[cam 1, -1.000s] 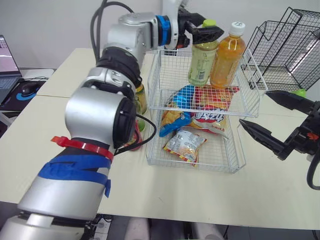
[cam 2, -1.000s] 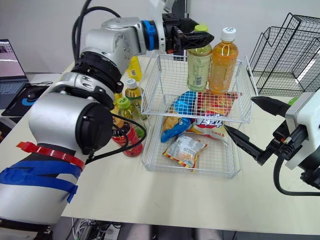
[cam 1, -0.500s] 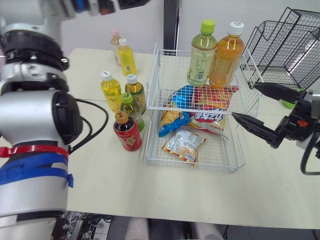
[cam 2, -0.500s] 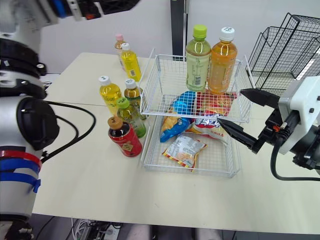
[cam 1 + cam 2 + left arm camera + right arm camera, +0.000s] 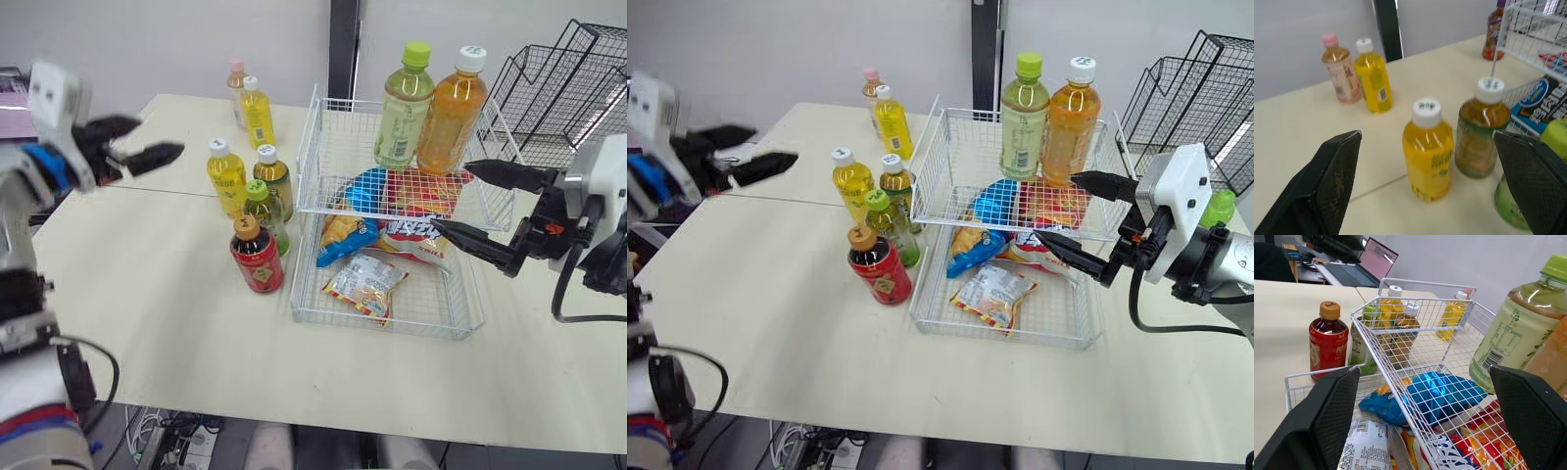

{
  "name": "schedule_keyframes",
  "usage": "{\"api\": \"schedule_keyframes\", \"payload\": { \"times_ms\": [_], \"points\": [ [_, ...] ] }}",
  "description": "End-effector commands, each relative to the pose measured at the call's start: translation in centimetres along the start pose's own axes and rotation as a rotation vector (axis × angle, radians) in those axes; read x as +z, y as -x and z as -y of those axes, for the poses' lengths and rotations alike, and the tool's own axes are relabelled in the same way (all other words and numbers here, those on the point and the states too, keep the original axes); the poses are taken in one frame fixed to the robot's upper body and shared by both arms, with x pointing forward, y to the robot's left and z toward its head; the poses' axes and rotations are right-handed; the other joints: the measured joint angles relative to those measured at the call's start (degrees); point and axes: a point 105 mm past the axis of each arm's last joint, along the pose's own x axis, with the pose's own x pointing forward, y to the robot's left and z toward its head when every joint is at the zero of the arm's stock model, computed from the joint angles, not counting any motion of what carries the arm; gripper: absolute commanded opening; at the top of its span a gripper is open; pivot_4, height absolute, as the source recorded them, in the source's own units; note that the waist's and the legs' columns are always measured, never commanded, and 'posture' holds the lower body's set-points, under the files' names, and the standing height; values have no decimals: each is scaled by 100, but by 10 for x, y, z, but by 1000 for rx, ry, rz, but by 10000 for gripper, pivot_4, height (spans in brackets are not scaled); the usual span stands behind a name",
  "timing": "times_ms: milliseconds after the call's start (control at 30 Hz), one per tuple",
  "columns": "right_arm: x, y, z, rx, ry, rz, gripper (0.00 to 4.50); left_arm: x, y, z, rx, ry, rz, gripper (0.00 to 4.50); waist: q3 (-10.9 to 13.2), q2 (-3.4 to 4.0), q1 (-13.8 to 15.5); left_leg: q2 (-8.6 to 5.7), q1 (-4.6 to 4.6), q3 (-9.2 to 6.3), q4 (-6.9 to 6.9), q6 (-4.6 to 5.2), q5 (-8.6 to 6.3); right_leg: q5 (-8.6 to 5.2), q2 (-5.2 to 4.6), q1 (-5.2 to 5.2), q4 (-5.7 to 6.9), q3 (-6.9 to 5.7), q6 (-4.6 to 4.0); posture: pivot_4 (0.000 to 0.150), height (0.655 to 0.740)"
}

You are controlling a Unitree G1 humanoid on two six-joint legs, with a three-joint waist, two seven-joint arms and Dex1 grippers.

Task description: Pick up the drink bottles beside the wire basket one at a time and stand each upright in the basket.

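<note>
A white two-tier wire basket stands mid-table. On its upper tier a green-capped tea bottle and an orange drink bottle stand upright. To the basket's left stand a yellow bottle, an amber tea bottle, a green bottle and a red bottle. Farther back are another yellow bottle and a pink-capped one. My left gripper hangs open and empty, left of the bottles. My right gripper is open and empty at the basket's right side.
Snack bags lie in the basket's lower tier. A black wire rack stands at the back right. A laptop sits beyond the table's left end. Bare table stretches in front of the bottles.
My left arm has let go of the green-capped bottle on the upper tier and swung far to the left. My right gripper has moved closer to the basket.
</note>
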Motion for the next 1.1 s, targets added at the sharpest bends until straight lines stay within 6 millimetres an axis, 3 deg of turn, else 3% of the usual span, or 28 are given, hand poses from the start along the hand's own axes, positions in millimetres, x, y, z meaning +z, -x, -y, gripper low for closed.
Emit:
{"api": "schedule_keyframes", "payload": {
  "times_ms": [33, 200, 333, 467, 600, 733, 1100],
  "points": [
    [12, 1, -3, 8, 45, 37, 45000, -7, 13, -6, 73, -35, 54, 44750, 0, -1, 4, 1, 2, -1, -1, 1, 0, 0, -2, 3, -1, 0, 0, 1500, 6978],
    [14, 3, -16, 83, 25, 13, 45000, -26, 2, 0, 100, 5, 68, 44750, -1, -2, 58, -2, 4, -1, 0, 4, 2, 0, -10, 9, -1, -4, 0, 1500, 6978],
    [11, 5, -31, 129, 28, -21, 45000, -23, -18, 8, 90, 23, 104, 44750, -3, -5, 103, -4, 5, -1, 0, 5, 2, 0, -10, 11, -2, -5, 1, 1500, 6978],
    [15, 9, -32, 88, 9, 4, 45000, -14, -32, 13, 76, 43, 150, 44750, -3, -5, 108, -7, 6, 0, 1, 5, 2, 1, -8, 14, -3, -3, 1, 1500, 6978],
    [27, 14, -19, 1, 4, 64, 45000, -11, -36, 13, 70, 35, 163, 44750, -3, -4, 70, -9, 15, 8, -3, 5, 2, 1, -3, 15, -2, 2, 1, 1500, 6978],
    [9, 1, -58, -9, -31, 83, 45000, -10, -37, 13, 67, 36, 166, 44750, -17, -21, 67, -7, 23, -2, -10, 4, 2, 0, 21, 22, -6, -3, 0, 1500, 6978],
    [6, -2, -67, 37, -43, 121, 45000, -3, -44, 19, 60, 32, 190, 44750, -17, -22, 88, -6, 34, 5, -4, 4, 3, 1, 21, 31, -8, 5, 1, 1500, 6978]
  ]
}}
